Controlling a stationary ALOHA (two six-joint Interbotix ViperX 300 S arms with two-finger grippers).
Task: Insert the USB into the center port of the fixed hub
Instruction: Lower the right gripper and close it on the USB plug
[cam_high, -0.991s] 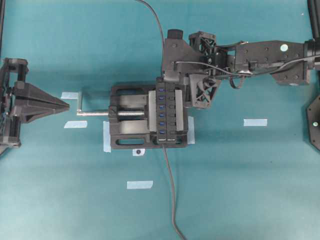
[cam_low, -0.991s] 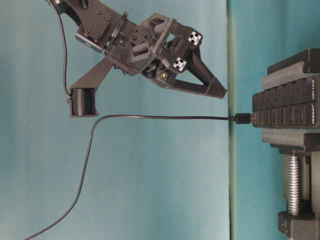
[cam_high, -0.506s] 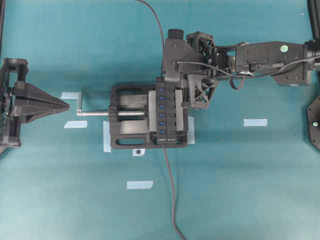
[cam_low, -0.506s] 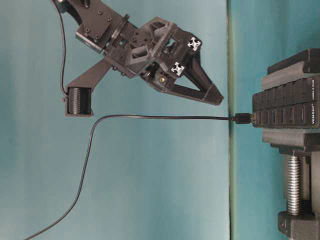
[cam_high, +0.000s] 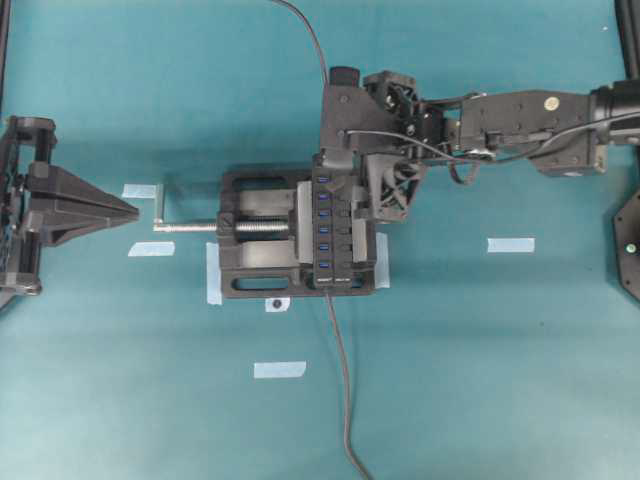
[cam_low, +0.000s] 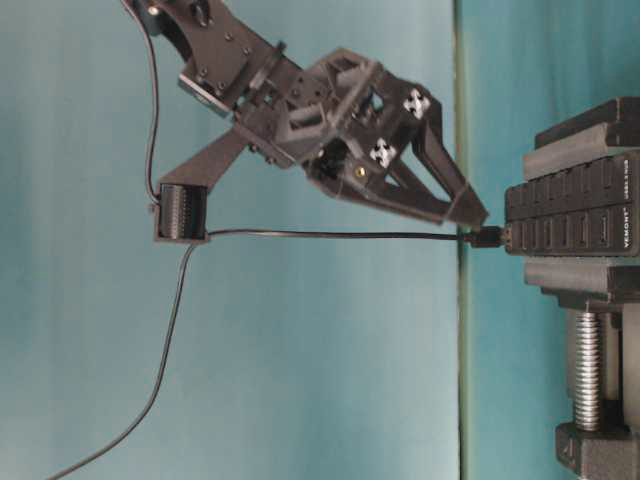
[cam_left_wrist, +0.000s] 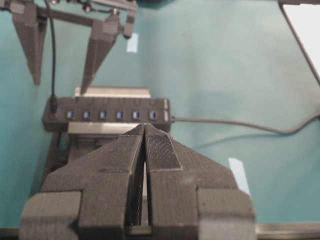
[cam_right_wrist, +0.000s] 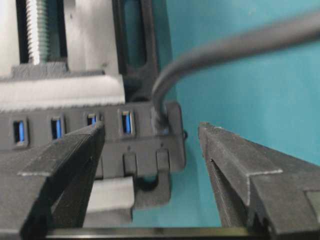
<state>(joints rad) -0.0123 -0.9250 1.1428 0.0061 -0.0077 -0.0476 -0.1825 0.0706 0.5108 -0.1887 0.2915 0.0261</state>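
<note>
When you compared this moment with the second before, the right claw (cam_right_wrist: 150, 131) had gone from clenched to fully spread, and it had dropped from above the cable (cam_low: 300, 234) to the level of the USB (cam_low: 487, 238). Its two fingers stood on either side of the plug with clear gaps, touching nothing and grasping nothing.

The USB was seated in the end slot of the hub (cam_high: 340, 240), the slot nearest the right arm, not in the center port (cam_left_wrist: 102, 115). That port, three slots further along the row, was vacant. The hub was clamped in the vise (cam_high: 255, 260) on the counter (cam_high: 480, 380).

You could read the change as preparation for a regrasp: the plug sat in the wrong slot, so the likely next step was to close on its body, draw it straight out and shift it along to the middle. The insertion itself was not yet done.

The left claw (cam_left_wrist: 145, 150) was clenched on nothing, parked well apart from the hub beyond the vise handle.
</note>
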